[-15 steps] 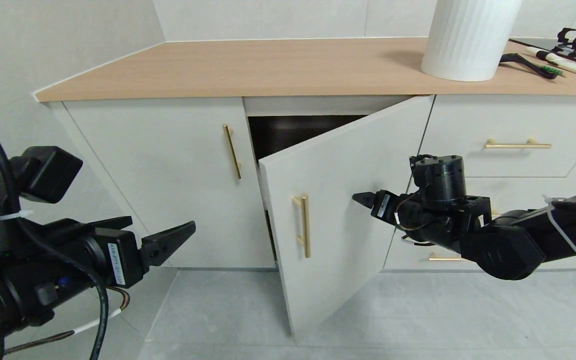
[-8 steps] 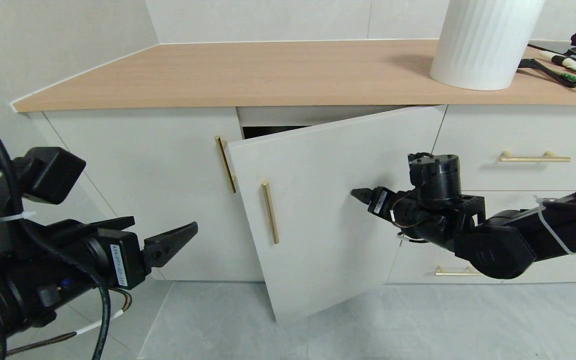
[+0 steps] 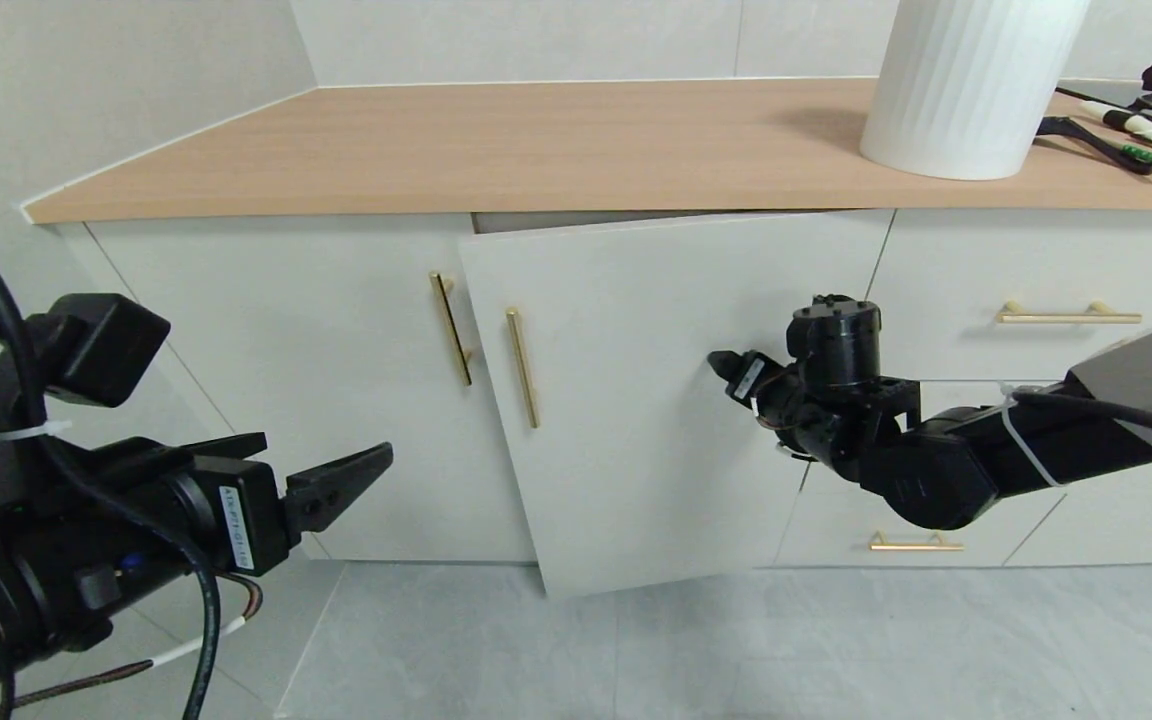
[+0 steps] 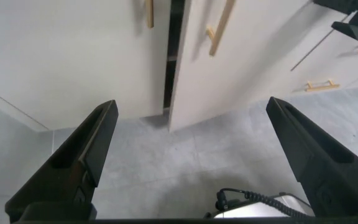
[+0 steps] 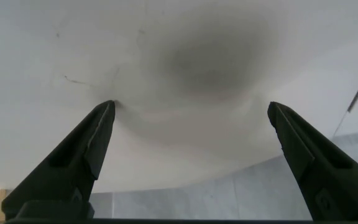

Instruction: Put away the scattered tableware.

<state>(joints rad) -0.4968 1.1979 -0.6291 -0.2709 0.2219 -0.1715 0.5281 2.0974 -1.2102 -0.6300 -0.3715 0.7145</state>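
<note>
My right claw (image 3: 728, 366) is spread wide with nothing in it, its tips at the face of the flat white cabinet door (image 3: 636, 420), and in my right wrist view (image 5: 191, 112) that pale panel sits right up against the fingers. A second ago this door stood well ajar, with the dark inside of the cupboard plain to see. As I pushed, it swung in, and now its slim brass bar handle (image 3: 522, 367) hangs just beside the neighbouring door's handle (image 3: 451, 327). Only a thin dark slit is left between the two doors, seen from my left wrist. I judge the closing nearly done, and a little more push should seat it. My left claw (image 3: 328, 458) is low and well apart from the cupboard, open and empty as before. Some tool-like odds and ends lie on the light wooden countertop (image 3: 436, 140) at its far right end, beside the tall white ribbed container (image 3: 971, 90).
</note>
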